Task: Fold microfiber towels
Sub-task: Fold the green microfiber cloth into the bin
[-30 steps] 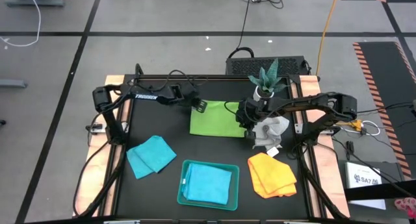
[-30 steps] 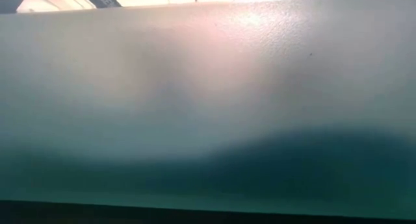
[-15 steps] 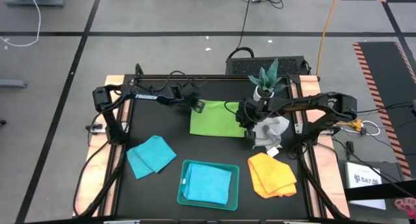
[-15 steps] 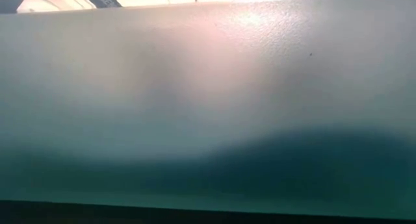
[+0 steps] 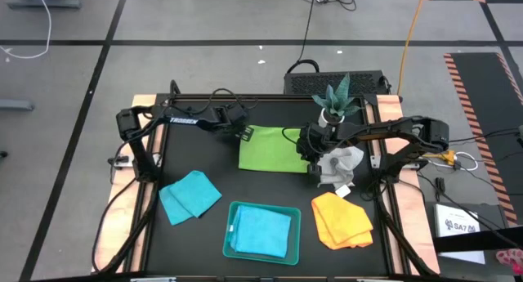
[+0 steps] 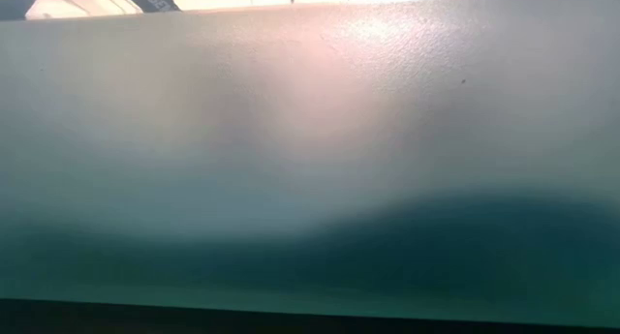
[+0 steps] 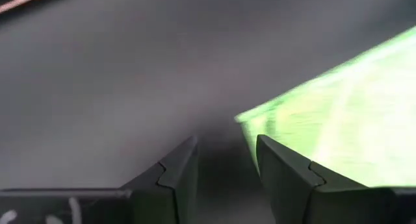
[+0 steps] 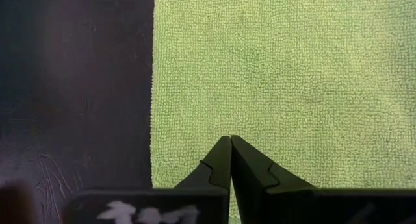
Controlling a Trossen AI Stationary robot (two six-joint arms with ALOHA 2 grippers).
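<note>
On the desk we see a potted plant at the back and a teal tray in front; its wall fills the low view. One blue towel lies in the tray, another blue towel to its left, an orange towel to its right and a crumpled grey towel under the right arm. The green towel lies flat mid-desk. Our left pincer, fingers apart, sits at its corner; our right pincer rests on it, fingers together

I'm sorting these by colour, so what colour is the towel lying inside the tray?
Turquoise blue towel, in the teal tray; clearest in the high view.
</note>
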